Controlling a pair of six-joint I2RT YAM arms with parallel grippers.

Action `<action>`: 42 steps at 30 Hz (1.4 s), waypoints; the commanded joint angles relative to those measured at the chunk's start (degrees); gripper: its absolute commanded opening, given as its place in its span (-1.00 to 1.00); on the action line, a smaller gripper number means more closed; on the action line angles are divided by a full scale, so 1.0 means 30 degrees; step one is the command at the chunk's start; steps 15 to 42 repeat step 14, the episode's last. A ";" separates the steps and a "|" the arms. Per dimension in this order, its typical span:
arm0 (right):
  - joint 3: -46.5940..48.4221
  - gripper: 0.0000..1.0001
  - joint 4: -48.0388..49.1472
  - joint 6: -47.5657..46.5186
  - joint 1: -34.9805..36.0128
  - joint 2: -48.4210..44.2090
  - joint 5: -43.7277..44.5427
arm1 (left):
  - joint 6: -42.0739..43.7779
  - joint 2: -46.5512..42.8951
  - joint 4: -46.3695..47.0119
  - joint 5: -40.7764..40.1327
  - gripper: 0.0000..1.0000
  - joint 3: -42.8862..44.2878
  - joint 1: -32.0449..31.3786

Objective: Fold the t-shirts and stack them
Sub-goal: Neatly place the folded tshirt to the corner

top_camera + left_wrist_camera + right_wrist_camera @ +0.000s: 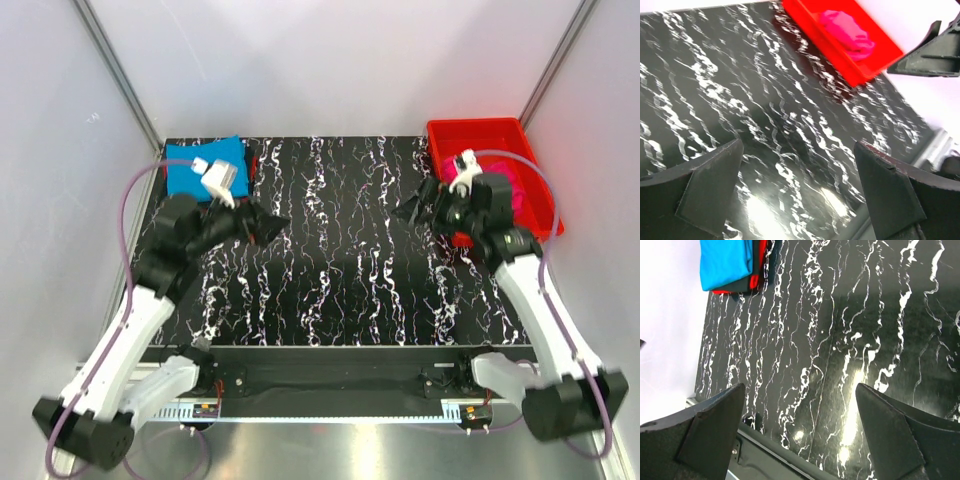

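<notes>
- Top external view: the left gripper [275,226] hangs over the table's left half, jaws spread wide and holding nothing.
- Just beside the red bin [480,130], the right gripper [408,210] is spread just as wide and is also empty.
- Below them is a glossy black table [340,270] veined with white, enclosed by pale walls [330,60].
- At the far left corner lies the folded turquoise t-shirt [195,170]; the pink t-shirt [520,192] is crumpled inside the bin.

My fingers [705,435] are matt black plastic. The table [840,340] is glossy, marble-veined, mirroring light. Upper left, the turquoise t-shirt [725,262] is smooth matt cloth; the red bin [860,67] shiny plastic, its pink t-shirt [847,32] soft crumpled cloth.
</notes>
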 commanded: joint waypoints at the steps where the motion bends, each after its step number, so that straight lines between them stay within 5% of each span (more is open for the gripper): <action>1: -0.2014 0.99 0.1899 0.0731 0.0066 -0.2946 0.1234 | -0.1835 -0.1919 0.3539 0.1034 0.98 -0.2301 -0.0156; 7: -0.2282 0.99 0.1904 0.0937 0.0066 -0.4474 0.0973 | -0.0520 -0.2304 0.1554 0.0243 0.98 -0.1984 -0.0156; 42: -0.2076 0.99 0.1200 0.0527 0.0095 -0.5089 0.2145 | -0.1602 -0.2567 0.2753 0.1326 0.98 -0.2745 -0.0156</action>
